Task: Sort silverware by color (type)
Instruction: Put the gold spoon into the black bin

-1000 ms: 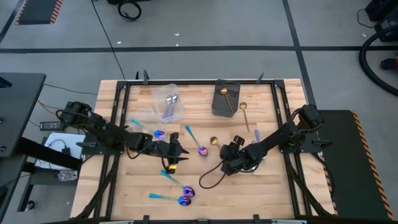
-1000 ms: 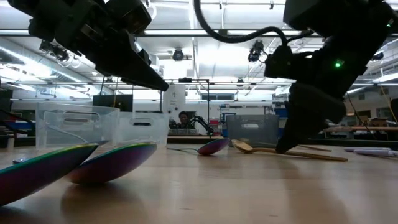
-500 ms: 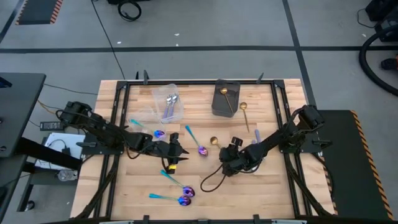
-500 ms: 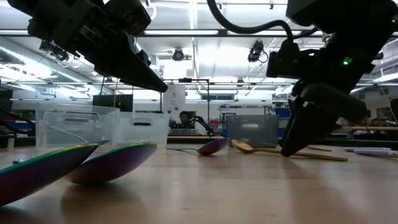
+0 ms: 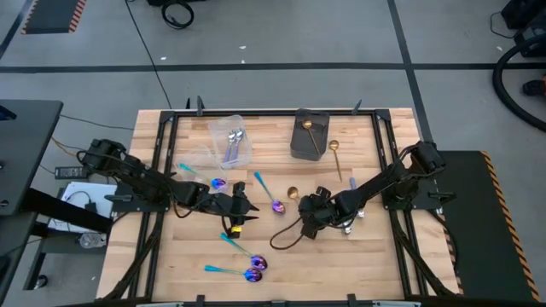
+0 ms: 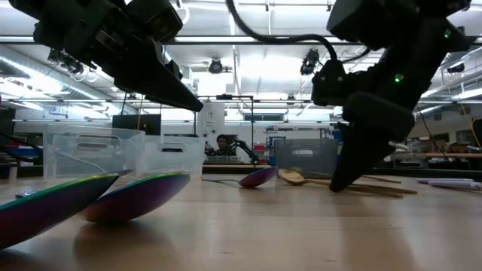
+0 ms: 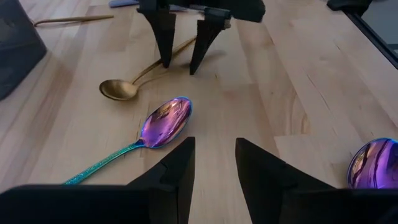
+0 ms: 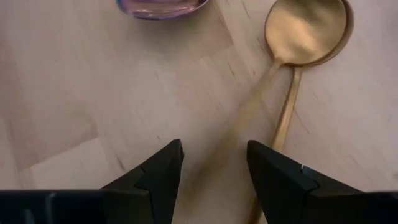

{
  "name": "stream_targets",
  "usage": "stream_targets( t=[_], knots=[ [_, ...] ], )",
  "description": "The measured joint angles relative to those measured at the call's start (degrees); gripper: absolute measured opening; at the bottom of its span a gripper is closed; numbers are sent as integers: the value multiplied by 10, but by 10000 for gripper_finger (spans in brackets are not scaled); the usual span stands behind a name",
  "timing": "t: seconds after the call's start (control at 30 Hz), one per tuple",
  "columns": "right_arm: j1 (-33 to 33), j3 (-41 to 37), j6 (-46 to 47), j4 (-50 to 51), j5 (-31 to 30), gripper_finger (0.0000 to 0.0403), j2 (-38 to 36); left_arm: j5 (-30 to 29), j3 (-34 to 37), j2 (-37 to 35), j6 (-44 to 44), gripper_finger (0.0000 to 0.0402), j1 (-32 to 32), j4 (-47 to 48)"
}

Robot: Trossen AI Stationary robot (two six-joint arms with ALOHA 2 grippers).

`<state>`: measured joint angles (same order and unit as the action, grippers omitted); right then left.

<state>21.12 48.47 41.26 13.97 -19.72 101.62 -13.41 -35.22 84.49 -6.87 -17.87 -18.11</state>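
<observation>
A gold spoon (image 7: 119,89) lies on the wooden table (image 5: 367,256), its bowl (image 8: 308,25) toward the far left of my right gripper (image 8: 211,180). That gripper is open and points steeply down, its fingertips low over the table on either side of the spoon's handle (image 8: 285,118). The handle runs close to one finger; I cannot tell whether they touch. An iridescent spoon with a teal handle (image 7: 165,121) lies just left of it. My left gripper (image 7: 211,162) hangs open and empty above the table, left of that spoon.
A clear tub (image 5: 230,141) holding silver spoons and a dark grey box (image 5: 309,135) holding a gold spoon stand at the far side. Another gold spoon (image 5: 335,149) lies beside the box. More iridescent spoons lie at the left (image 5: 218,183) and near the front (image 5: 256,263).
My right gripper has come down a little toward the table and has turned slightly. The gold spoon's handle has shifted a little toward the front.
</observation>
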Motion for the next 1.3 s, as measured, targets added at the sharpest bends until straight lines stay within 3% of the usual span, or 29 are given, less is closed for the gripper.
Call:
stream_targets(
  t=[0.23, 0.47, 0.97, 1.13, 1.3],
  knots=[
    [1, -3, -14, 11, 17, 196, -25, 0, 0, 0, 1, 123, 1, 0],
    [-4, -3, 0, 8, -16, 188, -56, 0, 0, 0, 0, 123, 1, -1],
    [-16, 0, 13, -54, -74, 155, 20, 0, 0, 0, 0, 123, 1, 0],
    [-17, 0, 21, -56, -69, 116, 21, 0, 0, 0, 0, 123, 1, 0],
    [-18, 0, 22, -58, -62, 42, 21, 17, 0, 0, -4, 123, -10, 14]
  ],
)
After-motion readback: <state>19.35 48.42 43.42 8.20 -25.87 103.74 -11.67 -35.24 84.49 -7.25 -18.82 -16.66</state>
